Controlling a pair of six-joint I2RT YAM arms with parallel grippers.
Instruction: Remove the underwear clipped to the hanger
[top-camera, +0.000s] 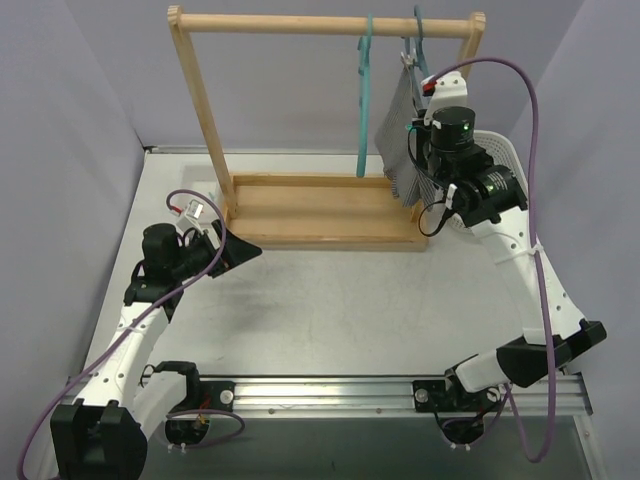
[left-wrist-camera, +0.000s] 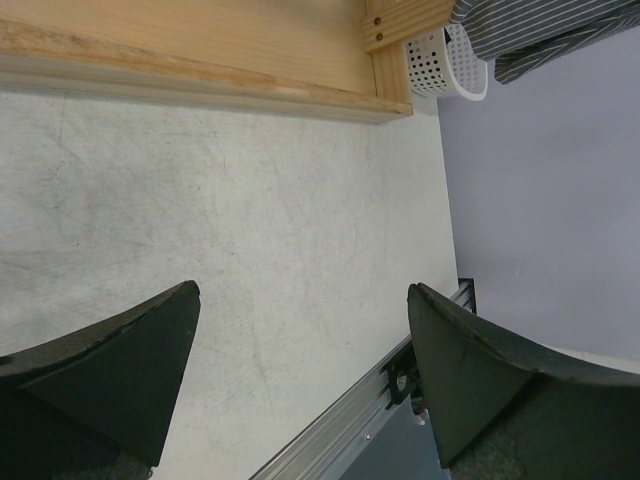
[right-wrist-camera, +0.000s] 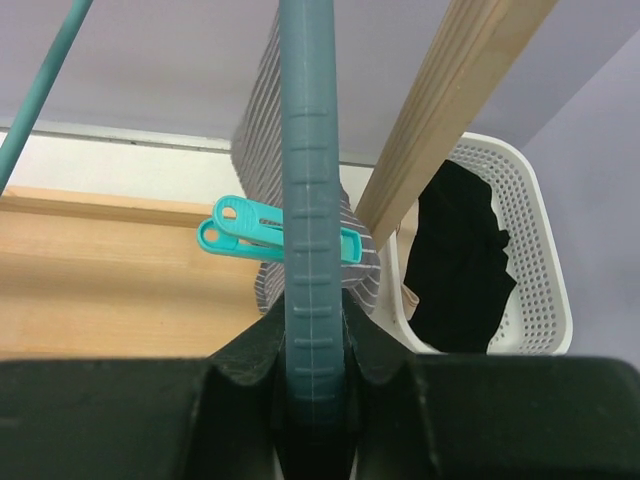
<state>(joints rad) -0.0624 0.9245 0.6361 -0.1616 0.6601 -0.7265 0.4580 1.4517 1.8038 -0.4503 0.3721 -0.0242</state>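
Observation:
The grey striped underwear (top-camera: 398, 130) hangs from a teal hanger (top-camera: 415, 40) at the right end of the wooden rack's rail (top-camera: 320, 24). In the right wrist view a teal clip (right-wrist-camera: 250, 238) pins the striped cloth (right-wrist-camera: 262, 110) to the hanger's bar (right-wrist-camera: 310, 150). My right gripper (right-wrist-camera: 312, 325) is shut on that bar just below the clip, and it also shows in the top view (top-camera: 415, 130). The black underwear (right-wrist-camera: 460, 260) lies in the white basket (right-wrist-camera: 530, 190). My left gripper (top-camera: 252, 250) is open and empty, low over the table by the rack's left foot.
A second teal hanger (top-camera: 362, 100) hangs bare left of the first. The rack's wooden base tray (top-camera: 320, 210) lies under both. The white basket (top-camera: 505, 150) stands right of the rack behind my right arm, and shows in the left wrist view (left-wrist-camera: 445, 65).

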